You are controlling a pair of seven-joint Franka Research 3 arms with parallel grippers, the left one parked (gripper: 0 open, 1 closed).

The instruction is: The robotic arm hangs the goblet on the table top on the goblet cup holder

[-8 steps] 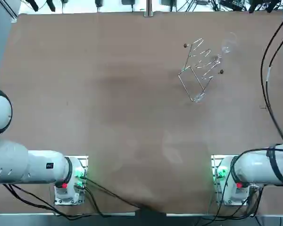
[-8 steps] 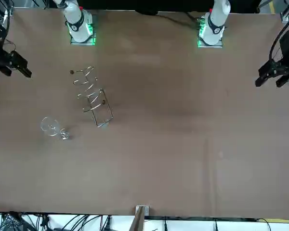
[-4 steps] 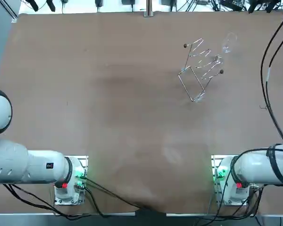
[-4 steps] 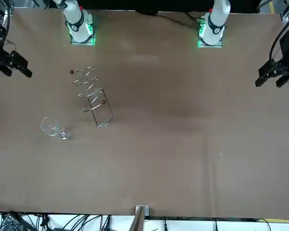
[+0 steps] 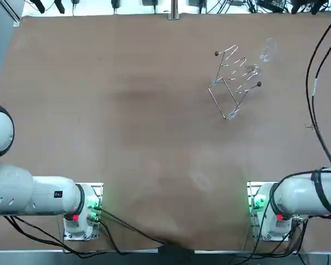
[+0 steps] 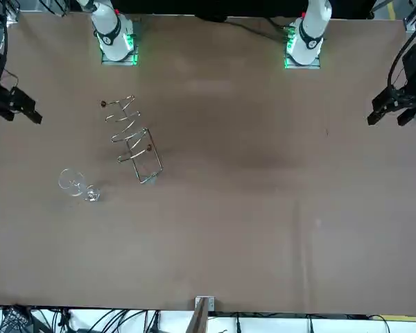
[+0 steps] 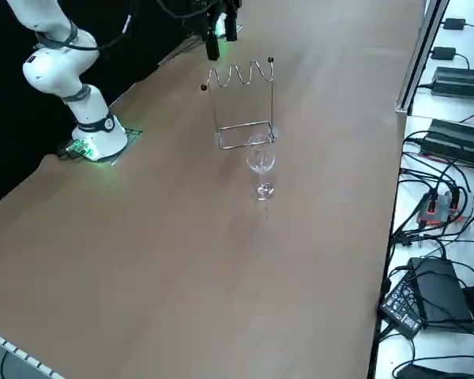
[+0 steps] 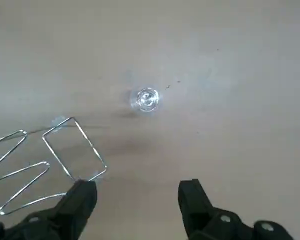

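Observation:
A clear goblet [image 5: 267,49] stands upright on the brown table at the far right, also seen as goblet [image 6: 76,185], goblet [image 7: 261,170] and, from above, goblet [image 8: 147,99]. Just beside it stands the wire cup holder [image 5: 234,83], with a zigzag top and a rectangular foot, shown again as holder [image 6: 132,139], holder [image 7: 241,103] and holder [image 8: 50,155]. My right gripper [image 8: 137,200] hangs high above the table, open and holding nothing. It appears at the picture's left edge in the front view as gripper [image 6: 14,107], off to the side of holder and goblet, and as gripper [image 7: 219,31].
The right arm's base [image 5: 265,212] sits at the near table edge. Black cables [image 5: 314,83] run along the table's right side. Power boxes and cables [image 7: 450,79] lie off the table's far edge. A metal bracket [image 6: 204,304] marks that edge's middle.
In the front view my right gripper has shifted a little outward and away from the base. Goblet and holder have not moved.

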